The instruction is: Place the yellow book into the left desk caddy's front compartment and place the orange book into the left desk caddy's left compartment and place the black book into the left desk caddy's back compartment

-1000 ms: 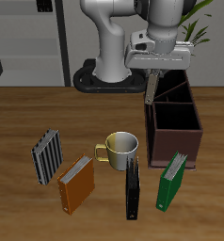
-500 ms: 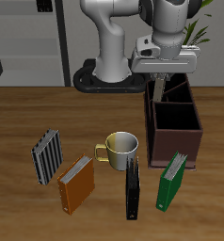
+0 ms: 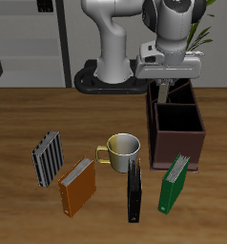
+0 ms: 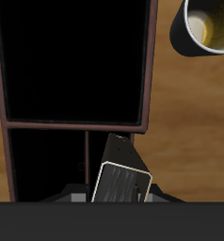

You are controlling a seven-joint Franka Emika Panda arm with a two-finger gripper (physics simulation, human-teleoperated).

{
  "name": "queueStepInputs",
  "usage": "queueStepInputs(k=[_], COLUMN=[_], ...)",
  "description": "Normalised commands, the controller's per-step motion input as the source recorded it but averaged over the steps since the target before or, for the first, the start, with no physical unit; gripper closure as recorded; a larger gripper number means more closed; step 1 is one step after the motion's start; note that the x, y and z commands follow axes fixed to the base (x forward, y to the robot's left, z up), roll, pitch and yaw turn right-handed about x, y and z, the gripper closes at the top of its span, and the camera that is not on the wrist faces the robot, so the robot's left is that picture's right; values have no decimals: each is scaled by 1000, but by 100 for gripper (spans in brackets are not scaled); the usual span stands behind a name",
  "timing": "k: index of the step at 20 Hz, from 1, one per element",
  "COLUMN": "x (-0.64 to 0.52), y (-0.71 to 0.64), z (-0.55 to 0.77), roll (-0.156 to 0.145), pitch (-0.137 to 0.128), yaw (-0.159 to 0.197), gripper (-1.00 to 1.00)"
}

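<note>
My gripper [image 3: 164, 84] is shut on the yellow book [image 3: 162, 93], a small greyish book that hangs tilted just above the left desk caddy [image 3: 178, 141]. In the wrist view the yellow book [image 4: 121, 176] sits between my fingers over the caddy's small rear compartments, near the wall [image 4: 149, 71] of the caddy. The orange book [image 3: 77, 185] stands near the table's front edge. The black book [image 3: 134, 190] stands beside it, in front of the mug.
A pale mug [image 3: 121, 149] stands between the books and the caddy; the wrist view shows the mug [image 4: 207, 25] too. A green book [image 3: 175, 181] leans in front of the caddy. A striped book [image 3: 47, 158] stands beyond the orange one.
My gripper has carried the yellow book sideways and slightly lower, from beside the caddy's edge to over its rear compartments. The things on the table have not moved.
</note>
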Motion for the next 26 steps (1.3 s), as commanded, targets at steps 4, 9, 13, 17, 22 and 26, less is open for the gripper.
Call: queueStepInputs(k=[4,9,13,17,22,26], x=[99,84,61,98,21,-51], y=[-30,80,20,-18,-17,29], z=[-205,-279,-234,-221,-139,50], roll=[-10,3,-6,-4,10,16], pitch=[39,38,28,44,34,11], yaw=[16,21,25,30,15,-3], gripper=[100,100,100,100,-100,-100])
